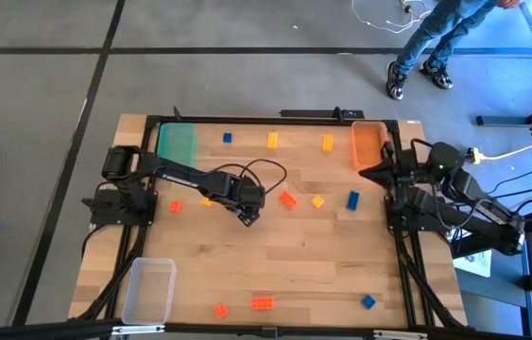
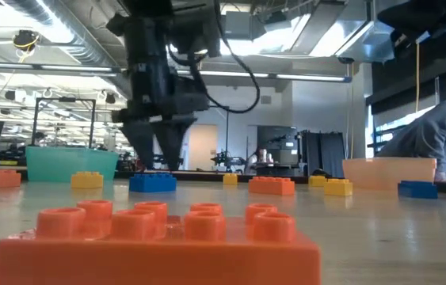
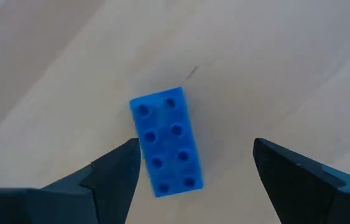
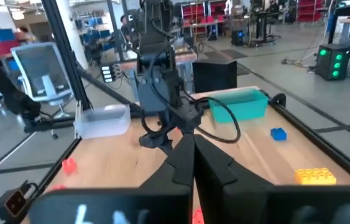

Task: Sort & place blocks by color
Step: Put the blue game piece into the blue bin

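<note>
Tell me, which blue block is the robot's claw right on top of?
The blue block in the middle of the table, lying flat between the open fingers of the left gripper. The other blue blocks sit far from it, nearer the table edges.

Overhead camera looks straight down on the whole counter [image 1: 322,255]. Low camera sits at counter level, facing the room. Left wrist camera stares down, very close over a blue block [image 3: 165,142], also visible low [image 2: 152,183]. Right wrist camera looks across at the left arm.
</note>
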Controlling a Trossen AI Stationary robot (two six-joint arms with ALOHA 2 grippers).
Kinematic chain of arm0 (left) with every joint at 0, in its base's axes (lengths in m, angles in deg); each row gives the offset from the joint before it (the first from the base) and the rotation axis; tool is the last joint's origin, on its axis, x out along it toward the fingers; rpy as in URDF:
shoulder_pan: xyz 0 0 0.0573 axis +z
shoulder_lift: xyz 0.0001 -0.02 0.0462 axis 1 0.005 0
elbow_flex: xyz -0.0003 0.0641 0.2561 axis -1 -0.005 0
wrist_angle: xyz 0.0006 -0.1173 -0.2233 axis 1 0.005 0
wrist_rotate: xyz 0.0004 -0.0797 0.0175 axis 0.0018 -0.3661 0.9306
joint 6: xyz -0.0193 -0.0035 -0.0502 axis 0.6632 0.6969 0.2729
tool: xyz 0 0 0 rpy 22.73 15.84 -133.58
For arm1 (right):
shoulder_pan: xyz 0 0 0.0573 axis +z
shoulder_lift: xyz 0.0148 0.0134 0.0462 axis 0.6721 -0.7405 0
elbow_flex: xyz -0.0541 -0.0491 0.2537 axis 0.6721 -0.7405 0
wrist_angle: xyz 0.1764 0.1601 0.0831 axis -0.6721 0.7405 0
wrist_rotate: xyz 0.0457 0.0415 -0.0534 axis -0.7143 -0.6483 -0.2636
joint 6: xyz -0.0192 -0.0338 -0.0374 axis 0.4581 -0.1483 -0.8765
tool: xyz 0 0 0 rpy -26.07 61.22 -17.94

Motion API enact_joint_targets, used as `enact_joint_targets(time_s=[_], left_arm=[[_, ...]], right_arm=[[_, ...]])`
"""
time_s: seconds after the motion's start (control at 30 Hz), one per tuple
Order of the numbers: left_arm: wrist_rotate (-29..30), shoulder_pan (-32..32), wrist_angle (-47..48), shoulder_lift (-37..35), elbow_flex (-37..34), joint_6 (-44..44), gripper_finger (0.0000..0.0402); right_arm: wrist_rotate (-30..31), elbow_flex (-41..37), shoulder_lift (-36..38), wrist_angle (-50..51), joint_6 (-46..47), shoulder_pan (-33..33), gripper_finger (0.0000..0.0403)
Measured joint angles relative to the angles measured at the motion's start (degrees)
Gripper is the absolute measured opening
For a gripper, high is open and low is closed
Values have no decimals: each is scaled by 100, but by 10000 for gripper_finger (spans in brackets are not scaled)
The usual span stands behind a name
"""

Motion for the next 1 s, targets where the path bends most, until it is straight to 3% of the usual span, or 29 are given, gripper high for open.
enact_joint_targets(time_s=[0.4,0.8,1.0], left_arm=[[148,187,-239,405,2,-1,302],[61,197,-308,740,33,-45,301],[-62,192,-295,760,26,-19,258]], right_arm=[[-77,0,-614,26,-327,49,6],[-73,0,-707,-6,-298,57,6],[-75,0,-705,-16,-290,57,6]])
